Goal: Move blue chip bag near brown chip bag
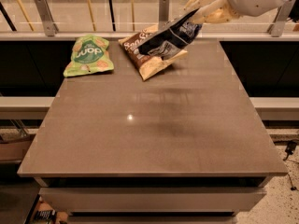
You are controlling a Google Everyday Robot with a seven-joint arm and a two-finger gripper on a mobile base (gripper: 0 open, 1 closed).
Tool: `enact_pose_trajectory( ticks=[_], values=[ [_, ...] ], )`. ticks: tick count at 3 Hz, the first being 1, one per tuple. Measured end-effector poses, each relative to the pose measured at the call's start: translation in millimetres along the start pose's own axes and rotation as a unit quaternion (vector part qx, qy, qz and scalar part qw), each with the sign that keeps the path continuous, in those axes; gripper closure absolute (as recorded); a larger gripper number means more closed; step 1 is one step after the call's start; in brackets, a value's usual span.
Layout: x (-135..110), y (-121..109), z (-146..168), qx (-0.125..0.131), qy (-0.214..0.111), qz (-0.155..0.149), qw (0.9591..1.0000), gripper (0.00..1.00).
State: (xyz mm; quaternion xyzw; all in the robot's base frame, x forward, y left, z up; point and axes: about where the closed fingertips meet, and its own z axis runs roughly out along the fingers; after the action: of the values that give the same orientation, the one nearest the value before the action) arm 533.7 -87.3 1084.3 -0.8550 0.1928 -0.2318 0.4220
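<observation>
The blue chip bag (169,38), dark crumpled foil with white lettering, hangs in the air over the table's far middle, held at its upper right end by my gripper (200,12). The gripper is shut on the bag's top corner and comes in from the upper right. The brown chip bag (148,55), dark brown at the top and cream-yellow at the bottom with white script, lies on the table just below and behind the blue bag, partly covered by it.
A light green chip bag (88,55) lies at the table's far left corner. The brown table (154,125) has a rail with metal posts (42,13) behind it. The floor drops away at the right edge.
</observation>
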Motion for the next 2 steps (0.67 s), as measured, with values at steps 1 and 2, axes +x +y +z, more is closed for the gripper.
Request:
enact_pose_trajectory(
  ticks=[1,2],
  values=[
    [29.1,7.3,-8.2,-0.004,0.033,0.004,0.9994,1.0],
    [55.0,14.8,-7.2,-0.024,0.075,0.008,0.9968,1.0]
  ],
)
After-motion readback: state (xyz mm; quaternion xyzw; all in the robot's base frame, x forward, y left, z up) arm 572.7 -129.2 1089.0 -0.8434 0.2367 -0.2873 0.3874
